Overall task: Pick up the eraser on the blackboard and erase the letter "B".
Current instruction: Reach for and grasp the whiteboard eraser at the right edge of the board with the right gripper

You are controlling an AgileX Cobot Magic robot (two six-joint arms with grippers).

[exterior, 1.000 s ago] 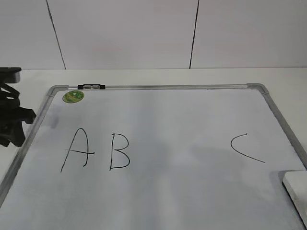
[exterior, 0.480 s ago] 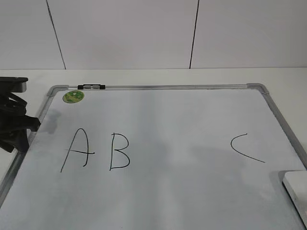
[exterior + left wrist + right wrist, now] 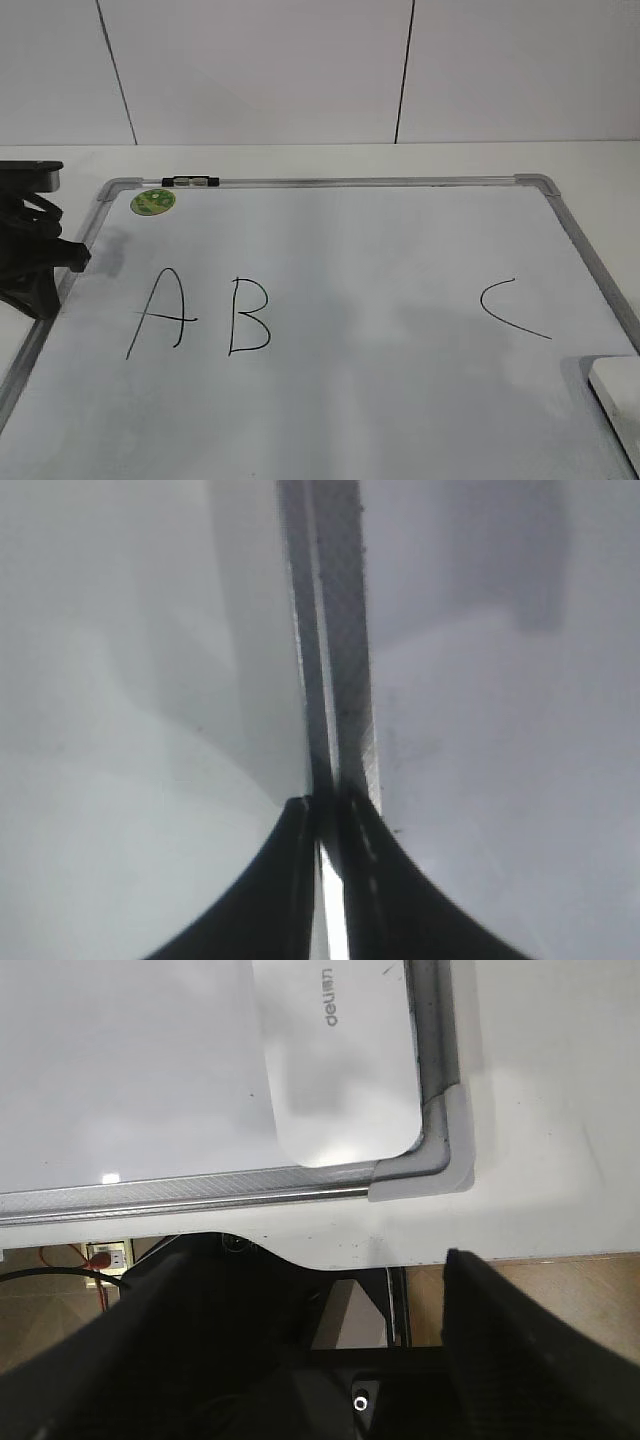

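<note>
The blackboard (image 3: 350, 182) is a white board in a silver-grey frame, lying flat. The thin black letter "B" (image 3: 249, 316) stands left of centre. The white eraser (image 3: 615, 400) lies at the board's near right corner, cut off by the edge of the exterior view. In the right wrist view the eraser (image 3: 335, 1060) shows grey print and sits inside the rounded corner of the frame (image 3: 200, 1195). My right gripper (image 3: 315, 1260) is open and empty, short of the eraser, over the table's edge. My left gripper (image 3: 45, 270) is shut and empty over the board's left frame (image 3: 340, 630).
A handwritten "A" (image 3: 160, 312) is left of the "B" and a "C" (image 3: 510, 310) is at the right. A round green sticker (image 3: 153, 201) and a small black clip (image 3: 190, 181) are at the board's top left. White wall panels stand behind the table.
My left gripper has shifted a little to the right, toward the board's left frame. The eraser and letters have not moved.
</note>
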